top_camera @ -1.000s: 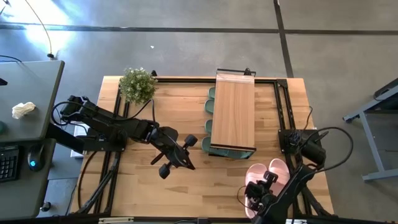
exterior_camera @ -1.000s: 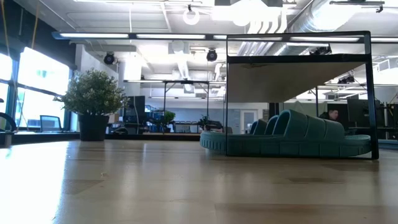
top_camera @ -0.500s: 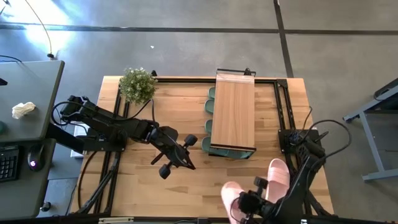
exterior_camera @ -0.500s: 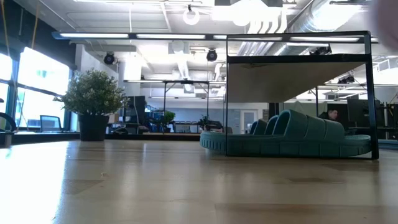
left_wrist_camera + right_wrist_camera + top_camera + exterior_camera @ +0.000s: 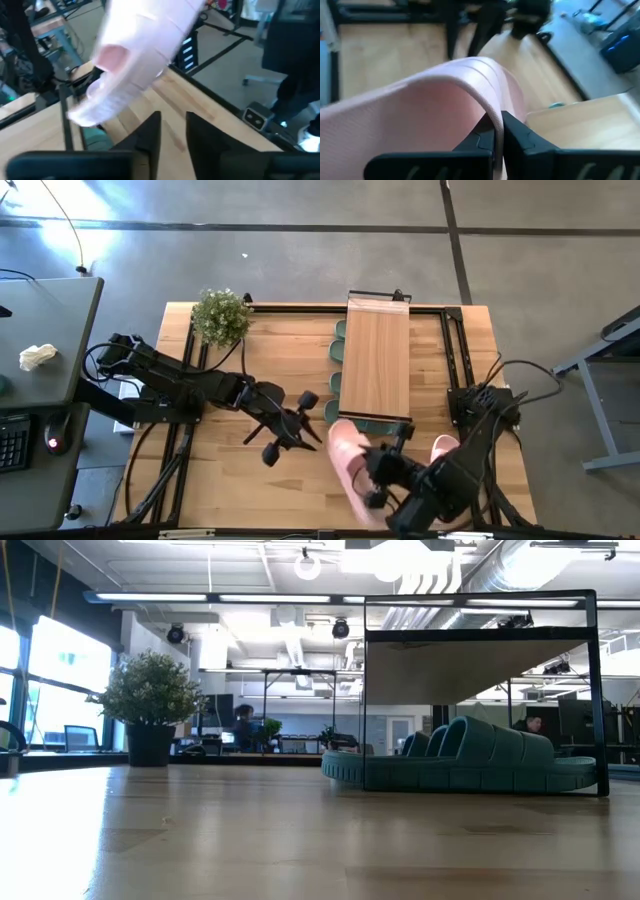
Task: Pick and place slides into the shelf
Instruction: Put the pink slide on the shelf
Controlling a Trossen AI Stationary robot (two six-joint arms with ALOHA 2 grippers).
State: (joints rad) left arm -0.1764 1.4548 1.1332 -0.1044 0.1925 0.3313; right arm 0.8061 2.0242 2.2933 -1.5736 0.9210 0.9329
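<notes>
The wooden bench (image 5: 250, 480) carries a potted plant (image 5: 221, 316), the shelf (image 5: 377, 360) with green slides (image 5: 470, 762) beneath, and one pink slide (image 5: 444, 448) beside the right tool (image 5: 375, 480).

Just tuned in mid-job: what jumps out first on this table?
The right gripper holds a pink slide by its strap, lifted near the shelf's front end. Green slides already sit under the shelf. A second pink slide lies by the right arm; the left gripper waits beside the shelf.

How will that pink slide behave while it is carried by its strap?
Probably light: the right gripper, pinching only the strap, holds the whole pink slide up. Likely rubbery rather than stiff, since the strap folds thin where it is pinched. Gripped there, the long sole may swing.
</notes>
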